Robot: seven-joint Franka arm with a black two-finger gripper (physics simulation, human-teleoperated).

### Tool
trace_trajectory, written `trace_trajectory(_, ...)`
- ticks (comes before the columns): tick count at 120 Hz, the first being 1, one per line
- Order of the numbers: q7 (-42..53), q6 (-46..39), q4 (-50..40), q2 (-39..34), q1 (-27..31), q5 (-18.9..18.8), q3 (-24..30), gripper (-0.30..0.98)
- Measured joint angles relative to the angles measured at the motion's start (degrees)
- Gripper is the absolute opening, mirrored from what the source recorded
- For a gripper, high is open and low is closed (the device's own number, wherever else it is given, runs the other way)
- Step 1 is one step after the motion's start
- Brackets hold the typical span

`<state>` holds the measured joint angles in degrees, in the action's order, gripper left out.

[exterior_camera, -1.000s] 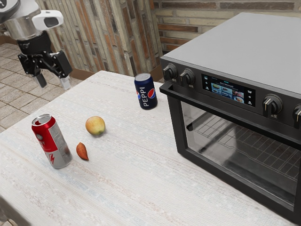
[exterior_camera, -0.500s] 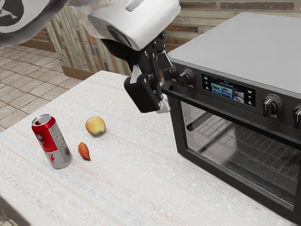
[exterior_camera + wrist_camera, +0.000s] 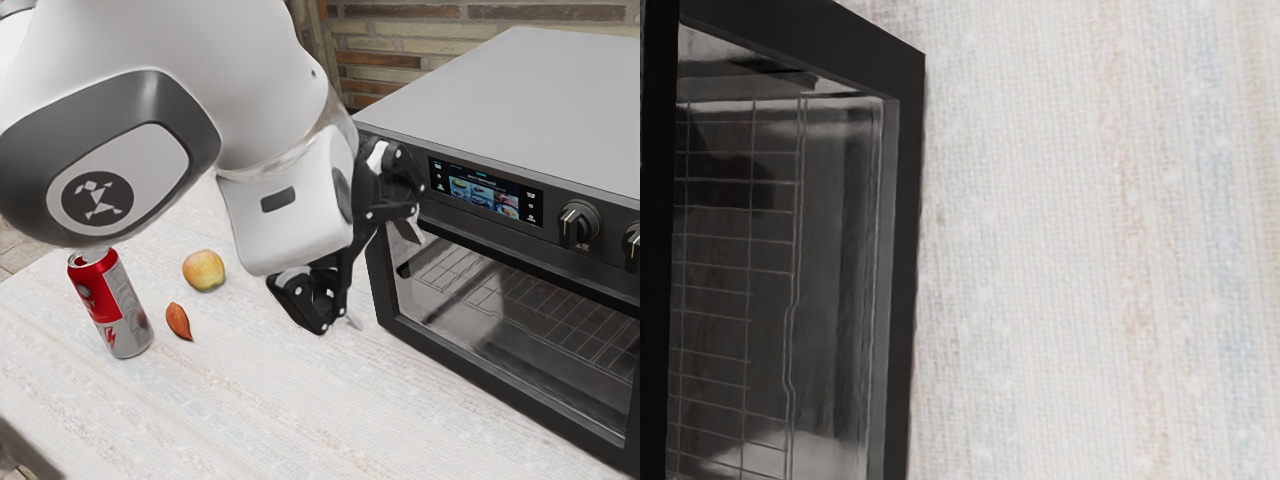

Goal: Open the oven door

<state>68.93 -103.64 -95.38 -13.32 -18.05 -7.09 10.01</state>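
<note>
As we sweep left to right, the red can (image 3: 112, 305) stands at nine o'clock from the tool (image 3: 382, 276), which hangs empty, fingers spread wide, presumably to straddle the handle (image 3: 540, 262); and at four o'clock, the oven door (image 3: 510, 335), shut, wants gripping, then a pull!

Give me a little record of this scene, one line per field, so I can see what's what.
Appliance: grey and black countertop oven
Oven door: closed, with a dark bar handle
Inside oven: wire rack, seen through the glass
Oven front: lit display and knobs
Gripper: open, near the door's end toward the exterior view's left
Can: red and silver, upright
Fruit: yellow and red apple
Small item: reddish, pointed, kind unclear
Surface: table with a pale, faintly striped cover
</note>
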Motion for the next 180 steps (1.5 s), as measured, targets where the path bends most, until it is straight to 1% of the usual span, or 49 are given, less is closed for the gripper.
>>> trace_trajectory(26, 8.49, -3.84, 1.56, 4.39, 0.26, 1.26, -0.75, 0.67)
trace_trajectory(43, 12.65, -5.06, 3.56, 6.69, 0.67, 1.51, -4.01, 0.67)
trace_trajectory(54, 14.86, -5.37, 6.71, 9.59, 0.84, 1.56, -4.59, 0.67)
trace_trajectory(72, 17.87, -5.68, 8.03, 11.63, 0.69, 1.59, -5.52, 0.67)
trace_trajectory(141, 24.53, -6.25, 8.24, 15.04, 3.54, 2.54, -5.89, 0.66)
trace_trajectory(151, 25.15, -6.27, 9.93, 16.31, 3.91, 2.89, -5.83, 0.66)
trace_trajectory(180, 26.52, -6.28, 11.06, 18.16, 3.49, 3.76, -5.87, 0.66)
